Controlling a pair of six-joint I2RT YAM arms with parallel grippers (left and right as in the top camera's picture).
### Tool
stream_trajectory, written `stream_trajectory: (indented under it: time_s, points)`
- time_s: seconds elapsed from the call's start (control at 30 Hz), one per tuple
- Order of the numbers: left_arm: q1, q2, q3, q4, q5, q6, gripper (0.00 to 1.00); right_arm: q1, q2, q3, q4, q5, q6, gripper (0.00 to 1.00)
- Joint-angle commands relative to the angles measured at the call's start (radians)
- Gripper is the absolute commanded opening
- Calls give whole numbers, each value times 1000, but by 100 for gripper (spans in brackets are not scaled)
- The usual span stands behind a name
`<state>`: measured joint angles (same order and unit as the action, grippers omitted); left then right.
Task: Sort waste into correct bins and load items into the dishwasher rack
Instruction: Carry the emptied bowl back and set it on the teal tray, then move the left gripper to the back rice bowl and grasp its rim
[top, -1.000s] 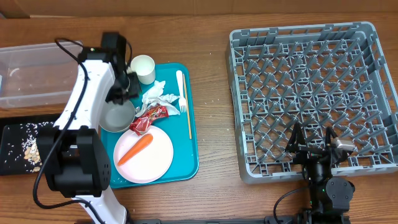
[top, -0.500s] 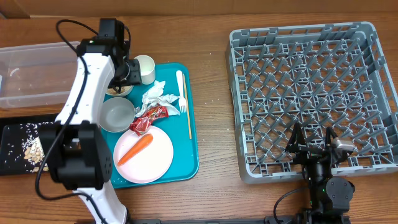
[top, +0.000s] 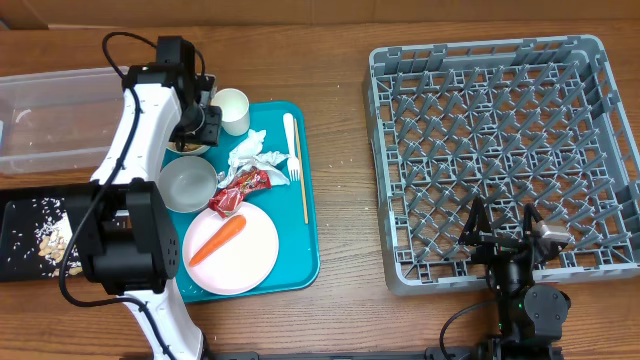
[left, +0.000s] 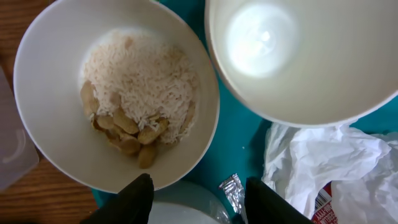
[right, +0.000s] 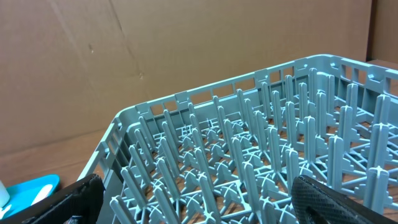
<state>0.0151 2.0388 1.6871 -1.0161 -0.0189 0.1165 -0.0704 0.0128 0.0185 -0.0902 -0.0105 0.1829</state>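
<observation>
My left gripper is open and empty, hovering over a white bowl of rice and nuts at the far left of the teal tray; its fingertips straddle that bowl's near rim. An empty white bowl lies just nearer. A white cup, crumpled napkins, a red wrapper and a white fork lie on the tray. A carrot lies on the pink plate. My right gripper is open at the near edge of the grey rack.
The teal tray holds a thin wooden stick beside the fork. A clear tub stands at the far left; a black tray with rice scraps lies nearer. The rack's pegs fill the right wrist view.
My left gripper has moved toward the far side of the tray, off the empty bowl and over the rice bowl. The right arm has not moved.
</observation>
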Motion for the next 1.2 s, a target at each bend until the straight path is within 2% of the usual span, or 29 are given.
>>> stream_trajectory:
  time_s: [0.0,0.17,0.67,0.87,1.17]
  points:
    - [9,2,-17,3,13,64,49,5,-10,-10,6,10,-1,100]
    - [14,2,-35,0,12,71,47,5,-10,-10,6,10,-1,100]
    - [25,2,-36,-8,11,71,48,5,-10,-10,6,10,-1,100]
    - [58,2,-36,-8,20,70,44,5,-10,-10,6,10,-1,100]
    - [83,2,-53,-20,50,124,50,5,-10,-10,6,10,-1,100]
